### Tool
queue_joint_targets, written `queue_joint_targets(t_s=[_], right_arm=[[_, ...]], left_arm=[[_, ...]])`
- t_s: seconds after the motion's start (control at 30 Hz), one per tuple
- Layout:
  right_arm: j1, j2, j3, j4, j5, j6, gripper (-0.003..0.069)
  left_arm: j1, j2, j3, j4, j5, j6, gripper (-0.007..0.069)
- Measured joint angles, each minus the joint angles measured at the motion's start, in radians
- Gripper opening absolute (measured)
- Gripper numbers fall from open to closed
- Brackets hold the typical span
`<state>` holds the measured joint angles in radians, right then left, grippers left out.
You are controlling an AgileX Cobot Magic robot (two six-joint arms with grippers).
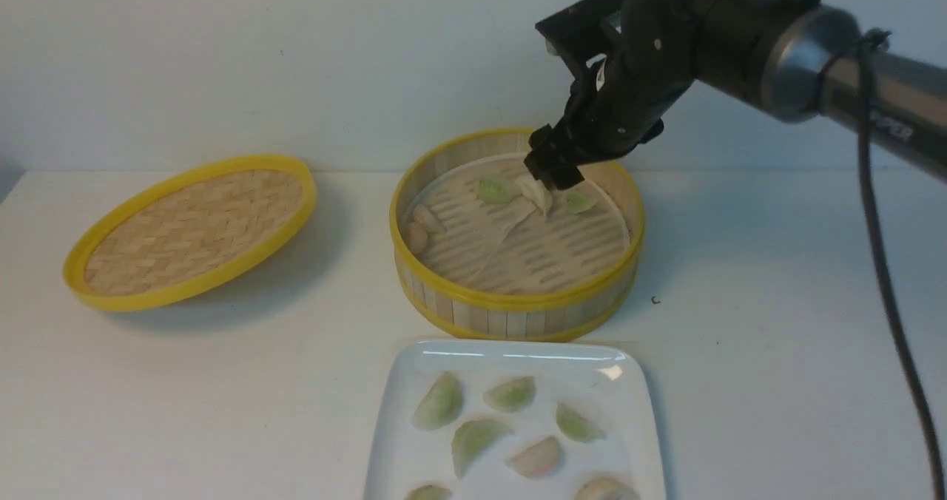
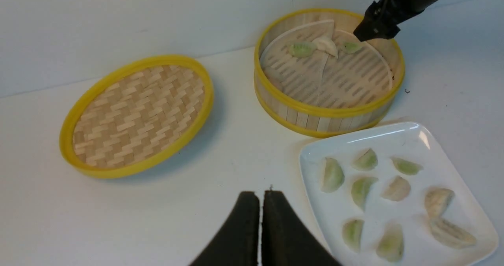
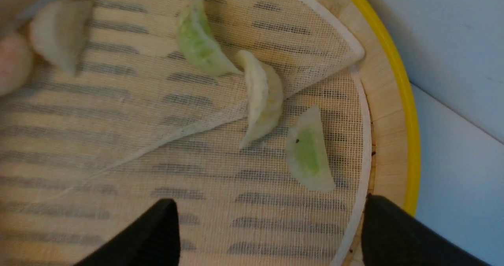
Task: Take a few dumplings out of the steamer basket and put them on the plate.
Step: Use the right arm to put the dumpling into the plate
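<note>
The steamer basket [image 1: 518, 304] stands mid-table, lined with a folded mesh cloth. In its far half lie a green dumpling [image 1: 497, 189], a whitish one [image 1: 536, 193] and another green one [image 1: 579, 203]; two pale ones [image 1: 422, 228] rest by its left wall. My right gripper [image 1: 553, 166] hangs open and empty just above the far dumplings. In the right wrist view the nearest green dumpling [image 3: 309, 152] lies just beyond the open gripper [image 3: 269, 203]. The white plate [image 1: 403, 411] in front holds several dumplings. My left gripper [image 2: 260, 195] is shut, empty, above bare table left of the plate [image 2: 315, 156].
The shallow woven lid [image 1: 192, 226] lies tilted at the left of the table. A wall runs close behind the basket. The right arm's cable [image 1: 888, 300] hangs down at the right.
</note>
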<state>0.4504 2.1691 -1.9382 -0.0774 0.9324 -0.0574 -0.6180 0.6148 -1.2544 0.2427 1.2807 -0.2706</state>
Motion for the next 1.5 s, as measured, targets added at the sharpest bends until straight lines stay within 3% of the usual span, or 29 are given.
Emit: queue_joint_targets(t_s=[0.63, 0.73, 0.9, 1.07, 1.33, 1.5], right_arm=[[-0.062, 0.219, -0.119, 0.077, -0.109, -0.070, 0.0550], [-0.063, 0.227, -0.120, 0.077, -0.111, -0.070, 0.0520], [-0.063, 0.236, -0.127, 0.084, -0.118, -0.069, 0.0411], [-0.063, 0.235, -0.127, 0.077, -0.085, -0.068, 0.0139], [-0.063, 0.189, -0.127, 0.077, -0.017, -0.067, 0.0138], [-0.063, 0.113, -0.127, 0.091, 0.114, -0.067, 0.0138]], left_arm=[[0.000, 0.000, 0.000, -0.008, 0.000, -0.007, -0.0006], [0.000, 0.000, 0.000, -0.008, 0.000, -0.007, -0.0006], [0.000, 0.000, 0.000, -0.008, 0.000, -0.007, -0.0006], [0.000, 0.000, 0.000, -0.016, 0.000, -0.007, -0.0006], [0.000, 0.000, 0.000, -0.019, 0.000, -0.007, -0.0006], [0.000, 0.000, 0.000, -0.019, 0.000, -0.007, -0.0006]])
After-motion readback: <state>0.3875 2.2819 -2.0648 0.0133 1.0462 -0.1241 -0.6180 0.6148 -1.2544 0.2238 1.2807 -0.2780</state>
